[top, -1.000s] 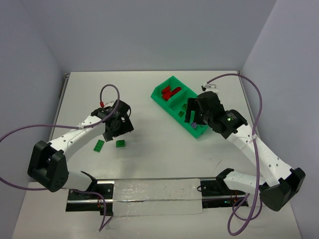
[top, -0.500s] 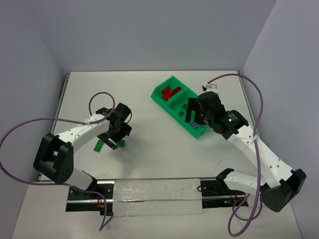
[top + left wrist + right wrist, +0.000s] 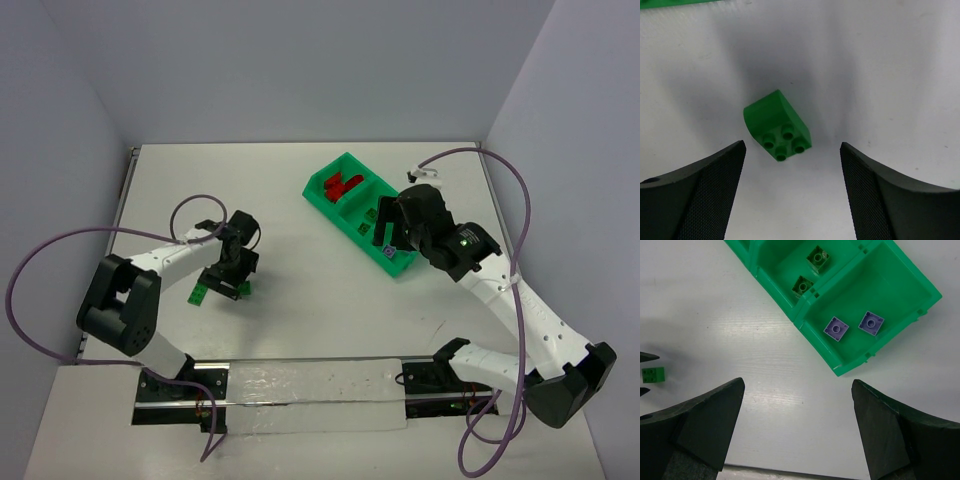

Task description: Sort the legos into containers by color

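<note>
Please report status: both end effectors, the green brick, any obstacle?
Left end effector open, straddling green brick on table, not touching. Right end effector open, empty, near tray. Second green brick close by; no obstacle.

Reaches left arm (image 3: pixel 165 258) out low toward the middle, left gripper (image 3: pixel 790 150) pointing down, jaws spread wide. Stretches right arm (image 3: pixel 510 300) far forward and inward, right gripper (image 3: pixel 797 385) slanting down, jaws equally wide apart.
</note>
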Tool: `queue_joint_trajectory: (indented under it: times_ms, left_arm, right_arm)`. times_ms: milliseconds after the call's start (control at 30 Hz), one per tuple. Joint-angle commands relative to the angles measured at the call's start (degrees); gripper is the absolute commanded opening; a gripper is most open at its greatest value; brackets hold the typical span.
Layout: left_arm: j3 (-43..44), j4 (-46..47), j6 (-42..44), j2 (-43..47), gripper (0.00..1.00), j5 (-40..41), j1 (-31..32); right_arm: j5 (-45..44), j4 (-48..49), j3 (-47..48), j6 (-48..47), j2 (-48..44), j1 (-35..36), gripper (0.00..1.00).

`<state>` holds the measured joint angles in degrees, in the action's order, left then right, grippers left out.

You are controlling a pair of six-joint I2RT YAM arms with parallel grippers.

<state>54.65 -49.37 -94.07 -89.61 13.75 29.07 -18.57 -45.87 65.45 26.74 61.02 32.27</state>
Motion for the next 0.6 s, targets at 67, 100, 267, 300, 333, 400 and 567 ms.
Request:
queue_joint_trajectory:
  times_ms: [67,100,267,300,333,400,567]
  left_arm:
    - [-4.4,6.0,-3.2,-1.9,0.79,-3.2,-0.8]
    - [-4.9,6.6,-3.5,-1.9,0.77,-3.1,-0.8]
    - [-5.8,8.1,-4.1,-1.6,0.64,-2.3,-1.1]
    - [-5.6,7.9,-4.0,-1.7,0.6,-1.9,-1.1]
    - [-4.7,7.4,-3.0,-2.0,0.51,-1.5,-1.0]
    - [-2.8,6.6,-1.4,-2.6,0.38,-0.8,-1.0]
    - [10.4,8.8,18.7,-10.7,0.04,-3.4,-0.1]
  right_arm:
    - [-1.5,1.0,-0.1,-0.8,-1.0,0.2,0.95]
    - [-1.4,1.0,-0.1,-0.9,-1.0,0.2,0.95]
    - [-1.6,0.6,0.1,-1.0,-0.7,0.2,0.95]
    - [-1.6,0.6,0.0,-1.0,-0.8,0.2,0.95]
    - [-1.6,0.7,0.1,-1.0,-0.8,0.2,0.95]
    - [-1.5,0.8,0.1,-0.9,-0.7,0.2,0.95]
    - [-1.3,1.0,0.4,-0.5,-0.5,0.2,0.95]
